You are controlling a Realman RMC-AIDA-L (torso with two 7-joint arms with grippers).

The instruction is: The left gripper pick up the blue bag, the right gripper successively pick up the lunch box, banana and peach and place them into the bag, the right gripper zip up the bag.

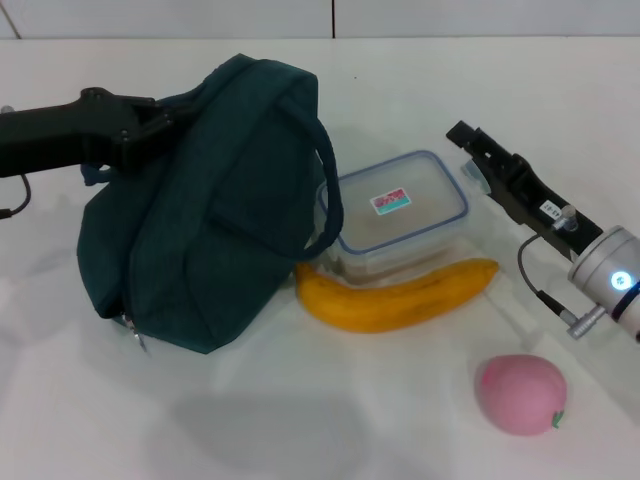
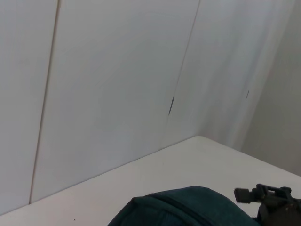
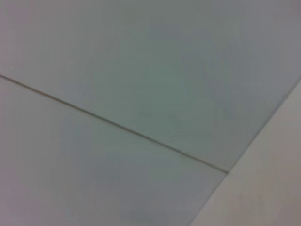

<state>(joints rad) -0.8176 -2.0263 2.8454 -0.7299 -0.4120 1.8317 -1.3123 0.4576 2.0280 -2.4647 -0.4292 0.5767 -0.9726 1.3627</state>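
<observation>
**Bag, lunch box and fruit laid out between the two arms**

The blue bag (image 1: 205, 215) lies slumped on the white table (image 1: 300, 420), zipper closed along its near face, one rope handle (image 1: 326, 190) arching over toward the lunch box (image 1: 400, 215); the left gripper (image 1: 165, 120) reaches in from the robot's left and meets the bag's upper far edge, fingers buried against the fabric, so whether they are open or clamped cannot be told; in the left wrist view only the rounded top of the bag (image 2: 188, 207) and a dark piece of hardware (image 2: 275, 202), probably part of a gripper, show below the panelled wall (image 2: 117, 84).

The lunch box sits just right of the bag, lid on, red-and-teal sticker (image 1: 391, 202) facing up; the banana (image 1: 395, 297) lies along the box's near side, touching it, one end close to the bag; the peach (image 1: 520, 395) rests apart from both, nearer the robot and to its right.

The right gripper (image 1: 468, 138) hovers beside the lunch box's far right corner, holding nothing; its finger spacing cannot be judged; the right wrist view shows only wall panels (image 3: 141, 94).
</observation>
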